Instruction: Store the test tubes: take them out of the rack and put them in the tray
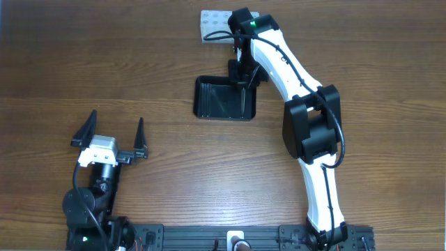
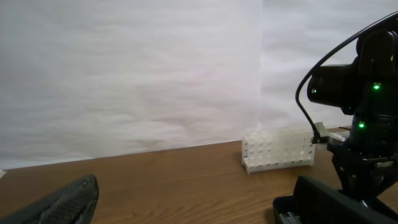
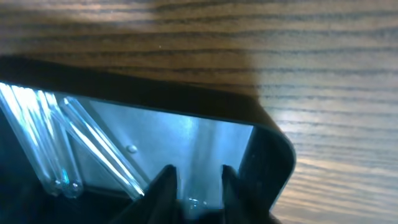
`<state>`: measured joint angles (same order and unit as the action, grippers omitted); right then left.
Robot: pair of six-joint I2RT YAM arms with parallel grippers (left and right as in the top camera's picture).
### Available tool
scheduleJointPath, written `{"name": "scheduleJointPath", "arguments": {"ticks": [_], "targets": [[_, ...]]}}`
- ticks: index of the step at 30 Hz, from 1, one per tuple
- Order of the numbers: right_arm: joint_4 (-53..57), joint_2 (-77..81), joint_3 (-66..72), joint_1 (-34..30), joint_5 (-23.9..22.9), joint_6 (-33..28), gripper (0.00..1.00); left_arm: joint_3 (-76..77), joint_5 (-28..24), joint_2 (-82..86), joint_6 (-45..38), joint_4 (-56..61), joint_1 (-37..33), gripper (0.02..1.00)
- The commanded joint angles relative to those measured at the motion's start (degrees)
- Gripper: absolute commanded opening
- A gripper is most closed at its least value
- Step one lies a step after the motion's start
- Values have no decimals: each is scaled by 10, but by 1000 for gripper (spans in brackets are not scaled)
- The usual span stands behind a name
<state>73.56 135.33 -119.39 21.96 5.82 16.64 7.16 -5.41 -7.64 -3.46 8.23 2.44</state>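
The white test tube rack (image 1: 214,24) stands at the table's far edge and also appears as a perforated white block (image 2: 278,149). In front of it lies the black tray (image 1: 209,104), whose rim (image 3: 155,93) is seen from close up. Several clear test tubes (image 3: 56,143) lie slanted inside it. My right gripper (image 1: 244,78) is low over the tray's far right corner. Its fingers (image 3: 166,186) stand narrowly apart, open over a clear tube whose glassy end (image 3: 196,202) glints between them. My left gripper (image 1: 113,131) rests near its base, wide open and holding nothing.
The right arm (image 2: 367,118) rises beside the tray's corner (image 2: 323,196), between tray and rack. Bare wood table stretches left of the tray and between the two arms. A white wall stands behind the table's far edge.
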Motion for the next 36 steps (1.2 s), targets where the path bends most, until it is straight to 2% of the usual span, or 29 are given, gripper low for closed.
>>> {"name": "scheduleJointPath", "arguments": {"ticks": [1,3,6,12,15,18,27,31,36], "targets": [[-5,-2,3,2,-8,3,529,-3,-5,5,-6,2,-4,1000],[-10,-5,3,2,-8,-6,630,-3,-5,5,-6,2,-4,1000],[-25,-22,3,1,-8,-31,682,-3,-5,5,-6,2,-4,1000],[-104,-93,9,-11,-8,-123,711,-3,-5,5,-6,2,-4,1000],[-169,-143,48,-26,-17,-149,792,-3,-5,5,-6,2,-4,1000],[-268,-219,137,-52,-38,-150,827,-3,-5,5,-6,2,-4,1000],[-522,-485,470,-173,-38,-151,862,-3,-5,5,-6,2,-4,1000],[-647,-601,638,-221,-43,-178,873,-3,-5,5,-6,2,-4,1000],[-734,-720,791,-231,-81,-210,904,-3,-5,5,-6,2,-4,1000]]}}
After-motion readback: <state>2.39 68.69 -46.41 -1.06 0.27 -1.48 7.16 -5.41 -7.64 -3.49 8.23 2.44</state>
